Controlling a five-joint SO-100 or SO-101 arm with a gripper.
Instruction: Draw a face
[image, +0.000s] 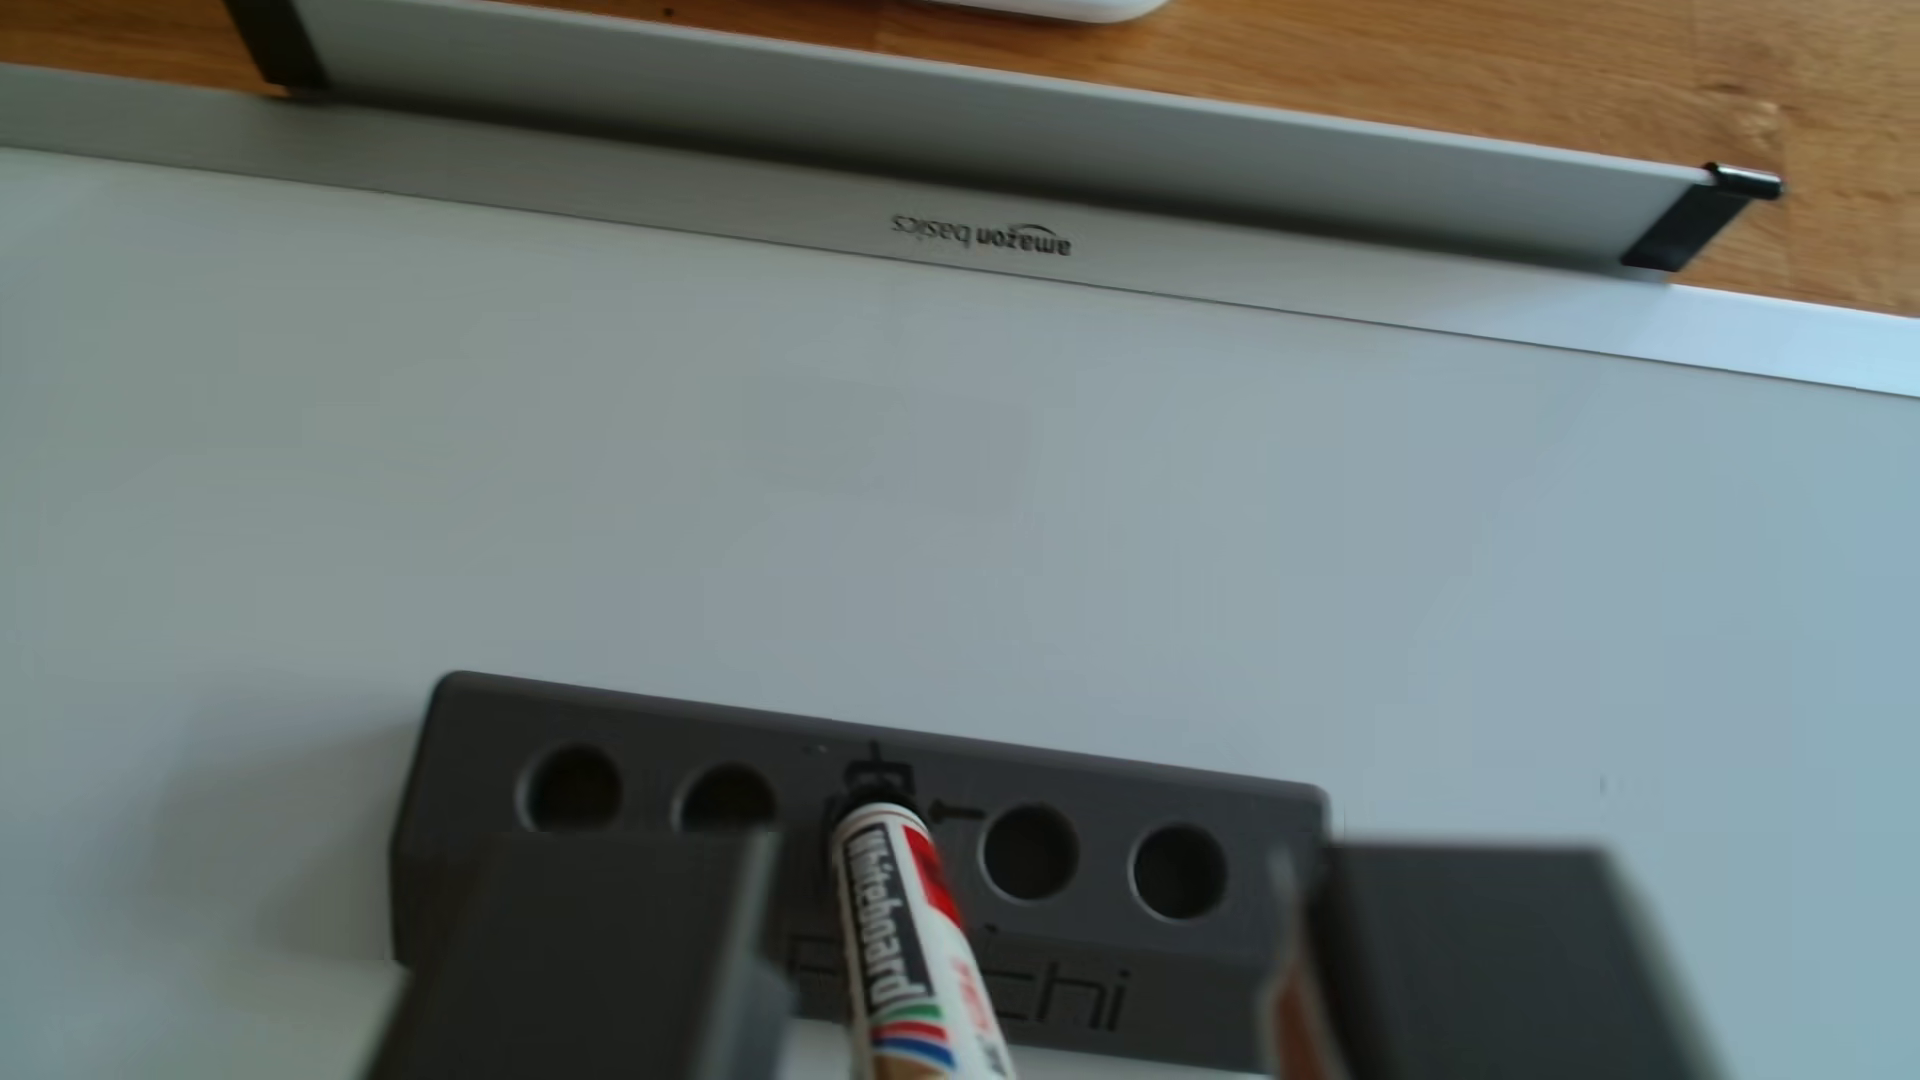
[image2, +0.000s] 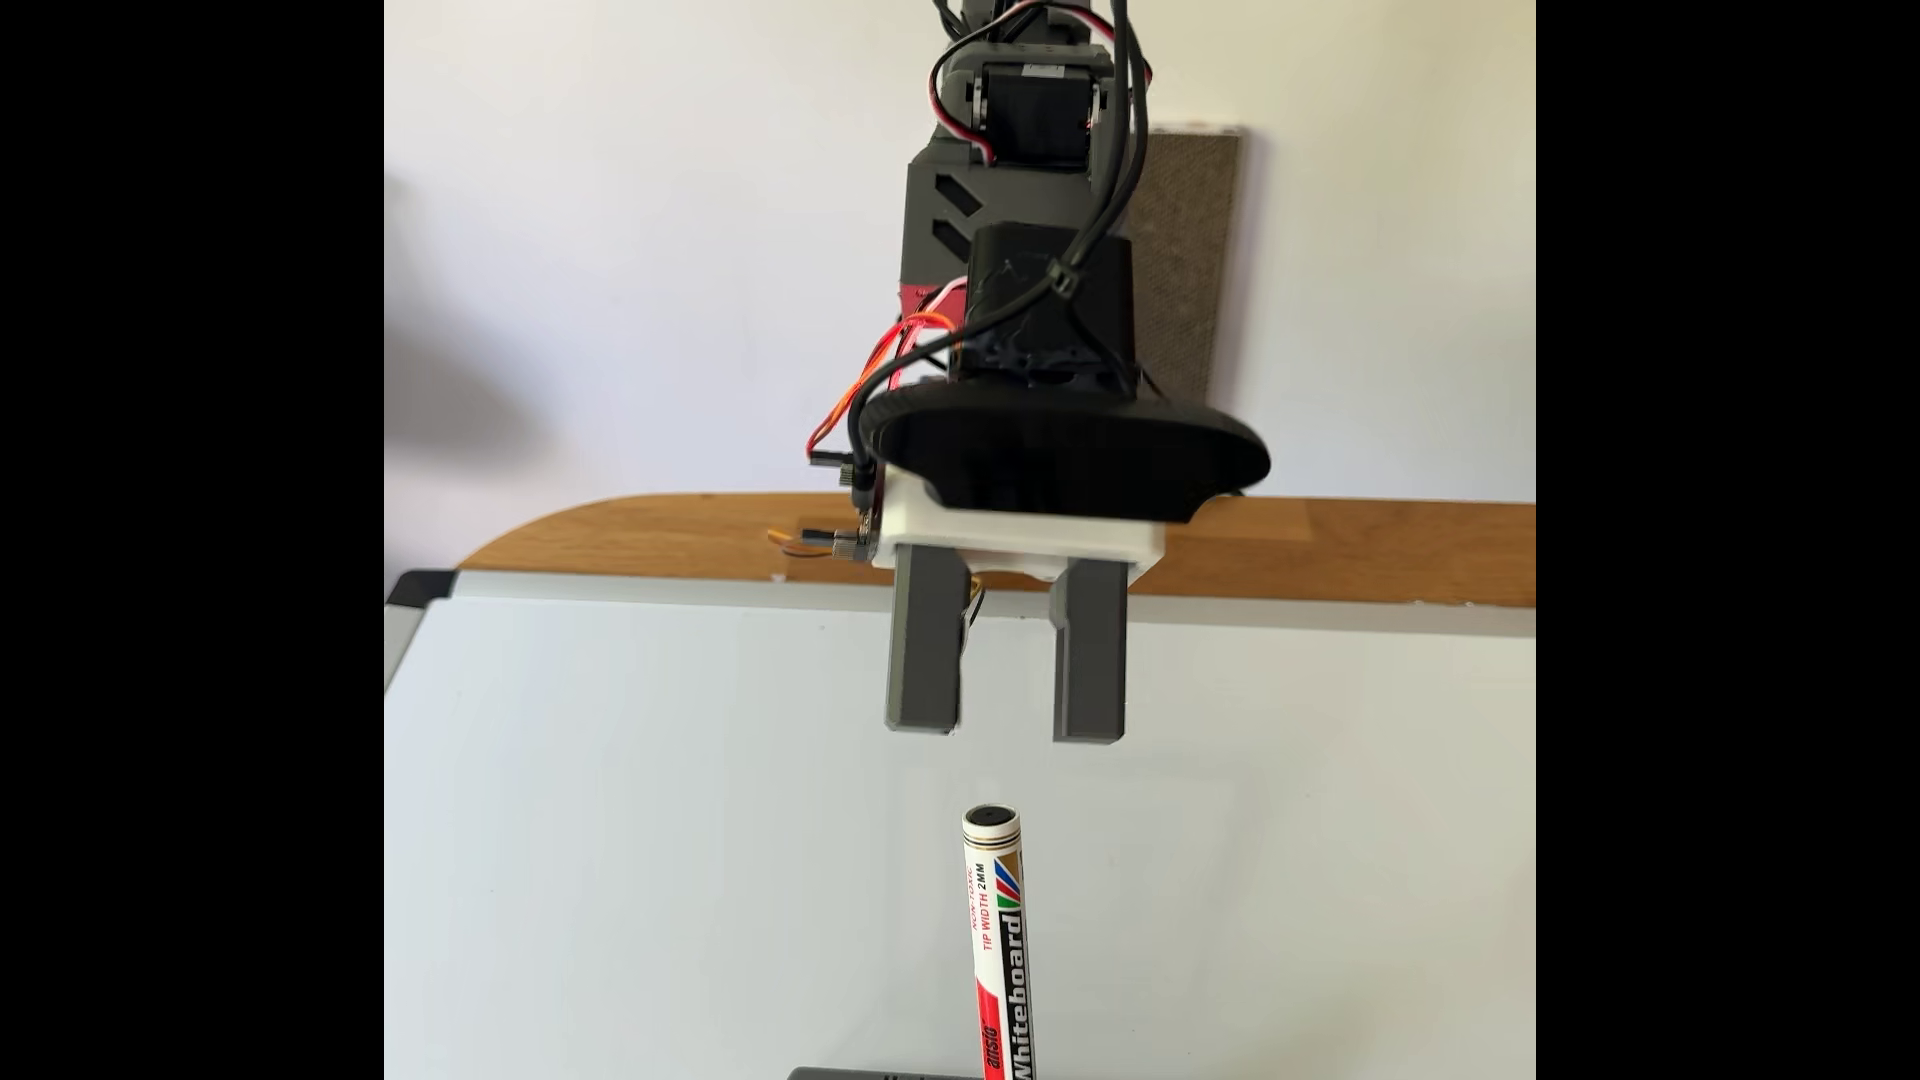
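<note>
Gripper hangs spread wide above a marker standing in its block.

In the other view, left to right: one grey finger, the whiteboard marker upright in the middle hole of the grey block, then the second finger, neither touching the marker. The whiteboard beyond carries no visible line of a face. In the fixed view the fingertips hover apart from the marker's rear end.

Home desk: whiteboard, wooden tabletop
</note>
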